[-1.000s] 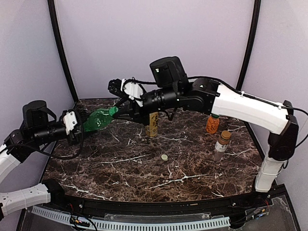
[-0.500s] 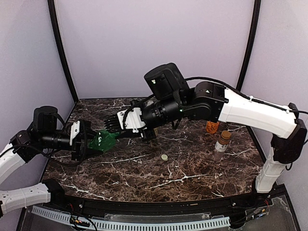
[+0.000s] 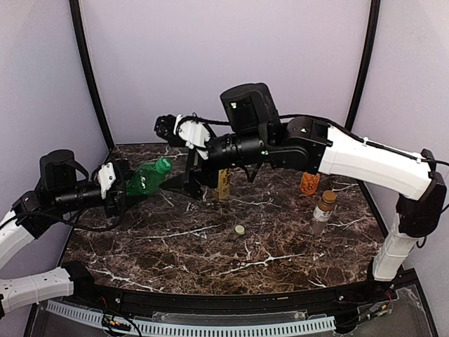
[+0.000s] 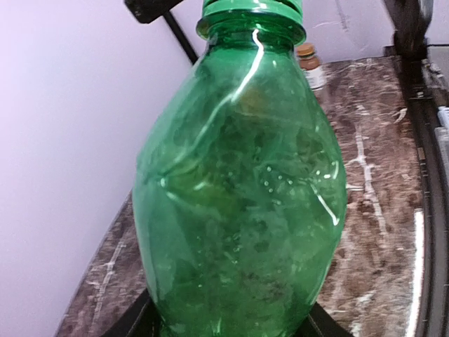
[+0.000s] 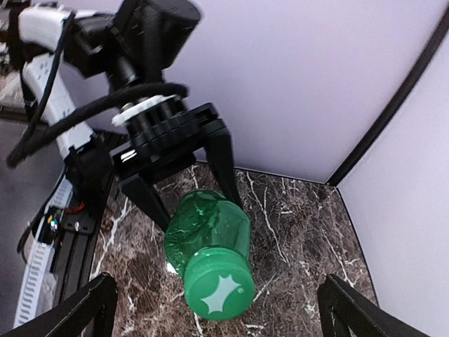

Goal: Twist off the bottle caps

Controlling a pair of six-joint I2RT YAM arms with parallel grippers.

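My left gripper (image 3: 125, 189) is shut on the body of the all-green bottle (image 3: 146, 178), holding it tilted above the table's left side, neck toward the right arm. In the left wrist view the green bottle (image 4: 238, 196) fills the frame, with the left gripper (image 4: 228, 327) round its base. The green cap (image 5: 219, 286) sits on the neck. My right gripper (image 5: 216, 282) stands open, its fingers (image 5: 81, 309) wide on either side of the cap and apart from it. From above, the right gripper (image 3: 175, 159) hangs just by the cap (image 3: 163, 166).
A gold can (image 3: 223, 184) stands mid-table, partly behind the right arm. The squat orange bottle (image 3: 309, 182) and the slim clear bottle (image 3: 323, 210) stand at the right. A small loose cap (image 3: 240, 229) lies on the marble table (image 3: 210, 260).
The right gripper, shut on the green cap before, has opened and let go. The bottle dipped toward the table half a second ago and is raised again.
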